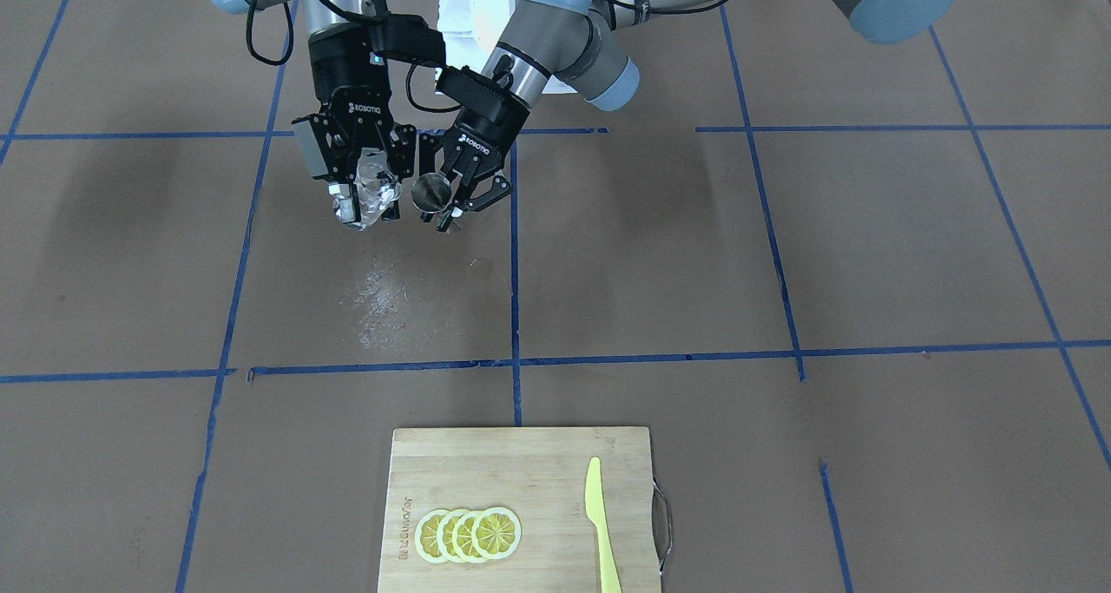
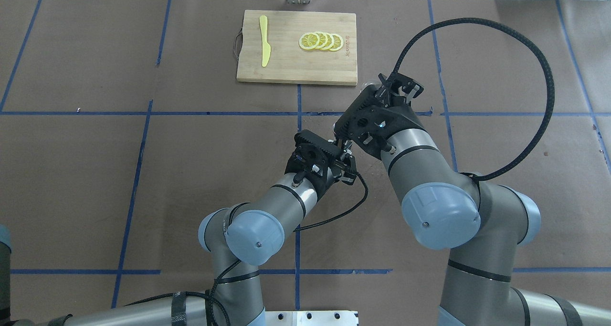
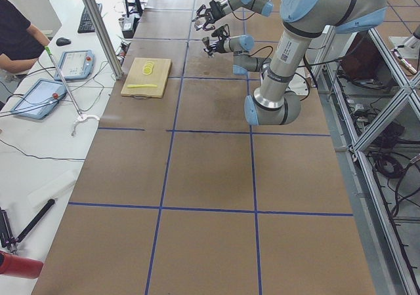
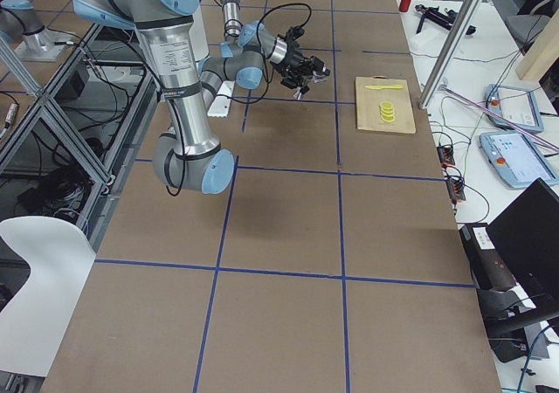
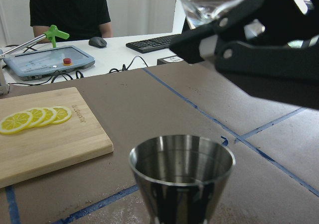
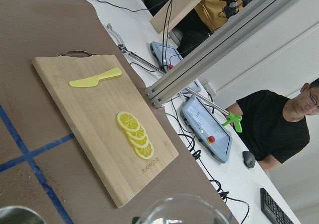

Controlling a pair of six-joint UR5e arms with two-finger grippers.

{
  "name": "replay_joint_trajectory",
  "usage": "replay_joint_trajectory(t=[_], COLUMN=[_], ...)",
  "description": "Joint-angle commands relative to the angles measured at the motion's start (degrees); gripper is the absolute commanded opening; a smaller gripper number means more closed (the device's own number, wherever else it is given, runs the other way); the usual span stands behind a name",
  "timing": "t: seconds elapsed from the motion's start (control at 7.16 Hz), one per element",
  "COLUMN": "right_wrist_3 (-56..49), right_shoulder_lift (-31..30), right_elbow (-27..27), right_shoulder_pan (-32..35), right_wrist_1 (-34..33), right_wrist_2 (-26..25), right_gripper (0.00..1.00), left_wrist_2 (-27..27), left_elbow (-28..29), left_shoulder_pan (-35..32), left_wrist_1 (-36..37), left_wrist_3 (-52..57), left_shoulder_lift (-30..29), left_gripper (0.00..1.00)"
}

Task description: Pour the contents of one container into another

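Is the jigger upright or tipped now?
Roughly upright: held in the left hand, the jigger shows its open rim facing up in the left wrist view.

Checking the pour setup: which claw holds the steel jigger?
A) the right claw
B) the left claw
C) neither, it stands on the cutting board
B: the left claw grips the jigger, whose bowl fills the left wrist view, while the right claw holds the glass cup.
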Motion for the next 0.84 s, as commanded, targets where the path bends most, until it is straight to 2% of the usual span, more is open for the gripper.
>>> replay_joint_trajectory(t=[0.0, 0.28, 0.7], right_wrist_3=[-2.65, -3.97, -6.17], right_shoulder_lift=[0.67, 2.07, 2.26], right_elbow=[0.36, 0.36, 0.10], right_shoulder_pan=[-0.15, -1.20, -3.05], right_wrist_1=[-0.87, -3.77, -4.22], right_wrist_2=[-0.28, -2.46, -4.93], right_gripper=[0.00, 0.00, 0.00], left_wrist_2=[-0.01, -0.01, -0.19], left_elbow=[0.00, 0.00, 0.00], left_shoulder_pan=[-0.01, -0.01, -0.01], left_wrist_1=[0.00, 0.00, -0.09], left_wrist_3=[0.05, 0.05, 0.05], left_shoulder_lift=[0.00, 0.00, -0.09], left_gripper=[0.00, 0.00, 0.00])
